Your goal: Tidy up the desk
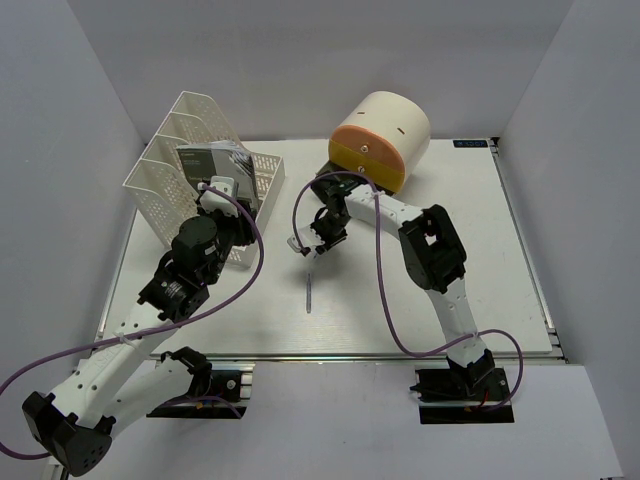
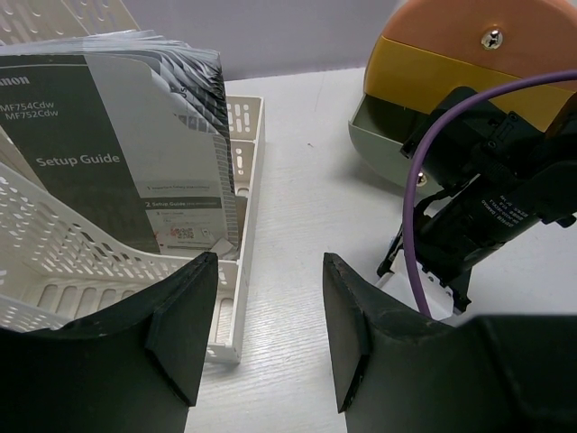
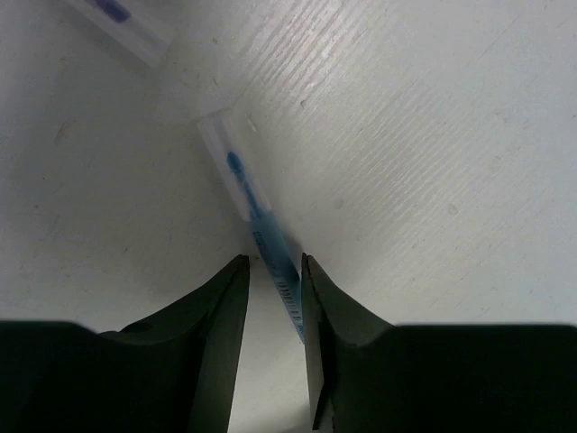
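Note:
The desk is a white tabletop. A blue pen with a clear cap lies on it, its barrel running between the fingers of my right gripper. The jaws stand a little apart. The pen touches the right finger, and bare desk shows on its left. In the top view the right gripper points down at mid-desk, with a pen just in front of it. My left gripper is open and empty, high over the desk beside the file rack; it also shows in the top view.
The white mesh file rack at the back left holds a Setup Guide booklet. The cream drawer unit with orange and yellow fronts stands at the back centre, its bottom drawer pulled out. A second pen end lies nearby.

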Robot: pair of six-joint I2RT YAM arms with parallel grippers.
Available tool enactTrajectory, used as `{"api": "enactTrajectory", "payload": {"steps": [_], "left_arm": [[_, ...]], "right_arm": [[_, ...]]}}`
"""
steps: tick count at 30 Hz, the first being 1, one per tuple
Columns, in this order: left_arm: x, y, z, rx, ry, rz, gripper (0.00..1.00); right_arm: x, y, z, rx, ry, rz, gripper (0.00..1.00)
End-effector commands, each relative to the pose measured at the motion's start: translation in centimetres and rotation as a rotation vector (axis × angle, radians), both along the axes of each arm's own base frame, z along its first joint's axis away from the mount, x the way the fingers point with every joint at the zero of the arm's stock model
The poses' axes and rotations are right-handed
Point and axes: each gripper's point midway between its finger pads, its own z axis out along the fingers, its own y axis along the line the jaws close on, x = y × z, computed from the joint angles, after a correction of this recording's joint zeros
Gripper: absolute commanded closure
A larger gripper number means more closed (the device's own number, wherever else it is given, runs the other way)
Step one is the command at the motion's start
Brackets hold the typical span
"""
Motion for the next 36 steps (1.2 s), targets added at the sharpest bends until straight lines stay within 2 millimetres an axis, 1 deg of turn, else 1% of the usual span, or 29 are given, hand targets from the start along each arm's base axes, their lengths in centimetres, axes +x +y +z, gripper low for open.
{"api": "enactTrajectory", "payload": {"steps": [1, 4, 7, 8, 10, 11, 13, 14, 15, 16, 17, 18, 19, 21, 22, 23, 24, 25, 26, 27, 28, 30, 31, 33, 34, 35, 36], "left_arm": [[-0.1, 0.4, 0.6, -0.007, -0.028, 0.010, 0.40], [-0.1, 0.3, 0.6, -0.008, -0.027, 0.007, 0.40], [0.0, 0.2, 0.5, -0.007, -0.024, 0.005, 0.40], [0.0, 0.2, 0.4, -0.006, -0.023, 0.002, 0.40], [0.0, 0.1, 0.3, -0.007, -0.021, -0.001, 0.40], [0.0, 0.1, 0.2, -0.006, -0.019, -0.001, 0.40], [0.0, 0.1, 0.1, -0.005, -0.020, -0.002, 0.40], [0.0, 0.1, 0.2, -0.003, -0.022, 0.002, 0.40], [0.1, 0.2, 0.1, -0.002, -0.022, 0.003, 0.40], [0.0, 0.2, 0.2, -0.002, -0.025, 0.005, 0.40], [0.1, 0.2, 0.1, -0.002, -0.025, 0.006, 0.40], [0.0, 0.3, 0.1, -0.001, -0.027, 0.008, 0.40], [0.1, 0.2, -0.1, 0.000, -0.024, 0.006, 0.40], [0.1, 0.2, -0.1, -0.002, -0.027, 0.003, 0.40], [0.1, 0.1, -0.2, 0.001, -0.024, 0.000, 0.40], [0.1, 0.0, -0.2, -0.001, -0.027, -0.003, 0.40], [0.1, 0.0, -0.3, 0.001, -0.026, -0.007, 0.40], [0.1, -0.1, -0.4, 0.003, -0.024, -0.013, 0.40], [0.1, -0.2, -0.4, 0.001, -0.027, -0.016, 0.40], [0.1, -0.3, -0.4, -0.001, -0.026, -0.019, 0.41], [0.1, -0.4, -0.5, 0.000, -0.026, -0.025, 0.40], [0.1, -0.5, -0.5, -0.003, -0.030, -0.029, 0.41], [0.1, -0.6, -0.6, -0.004, -0.029, -0.036, 0.41], [0.1, -0.7, -0.8, -0.003, -0.026, -0.042, 0.41], [0.1, -0.9, -1.0, 0.000, -0.021, -0.048, 0.41], [0.2, -0.9, -1.0, -0.002, -0.022, -0.051, 0.41], [0.2, -1.0, -1.3, 0.002, -0.015, -0.052, 0.41]], "right_arm": [[-2.2, -3.4, -3.5, -0.168, 0.113, -0.041, 0.64], [-1.8, -3.7, -3.8, -0.183, 0.112, -0.145, 0.67], [-1.3, -4.5, -4.0, -0.199, 0.098, -0.250, 0.70], [-1.8, -5.2, -4.3, -0.219, 0.095, -0.270, 0.71], [-1.9, -5.5, -4.5, -0.218, 0.092, -0.309, 0.73], [-2.6, -6.1, -4.6, -0.229, 0.110, -0.340, 0.74], [-3.4, -6.4, -4.8, -0.233, 0.131, -0.373, 0.76], [-3.9, -6.5, -4.4, -0.225, 0.147, -0.402, 0.76], [-5.0, -7.2, -5.0, -0.247, 0.170, -0.418, 0.78], [-5.0, -7.3, -5.1, -0.240, 0.169, -0.439, 0.79], [-5.2, -7.4, -4.6, -0.233, 0.171, -0.483, 0.80], [-6.0, -7.8, -5.0, -0.245, 0.189, -0.504, 0.82], [-5.8, -7.7, -4.5, -0.226, 0.181, -0.532, 0.83], [-6.2, -7.9, -4.3, -0.229, 0.210, -0.630, 0.88], [-6.2, -8.0, -3.7, -0.217, 0.216, -0.662, 0.90], [-5.9, -7.6, -3.3, -0.195, 0.211, -0.694, 0.94], [-6.1, -7.5, -2.9, -0.186, 0.229, -0.744, 0.96], [-5.9, -7.1, -1.6, -0.148, 0.231, -0.762, 0.97], [-5.8, -6.7, -0.7, -0.116, 0.244, -0.782, 1.00], [-5.6, -6.4, 0.2, -0.089, 0.252, -0.803, 1.00], [-5.4, -5.6, 2.3, -0.030, 0.270, -0.834, 1.00], [-4.8, -5.3, 4.6, 0.036, 0.277, -0.875, 1.00], [-4.8, -4.8, 6.9, 0.096, 0.280, -0.901, 1.00], [-3.6, -4.7, 9.4, 0.183, 0.260, -0.943, 1.00], [-3.3, -4.8, 11.4, 0.237, 0.251, -0.979, 1.00], [-2.7, -4.8, 12.7, 0.275, 0.238, -0.997, 1.00], [-1.7, -5.5, 13.8, 0.314, 0.221, -1.026, 1.00]]}}
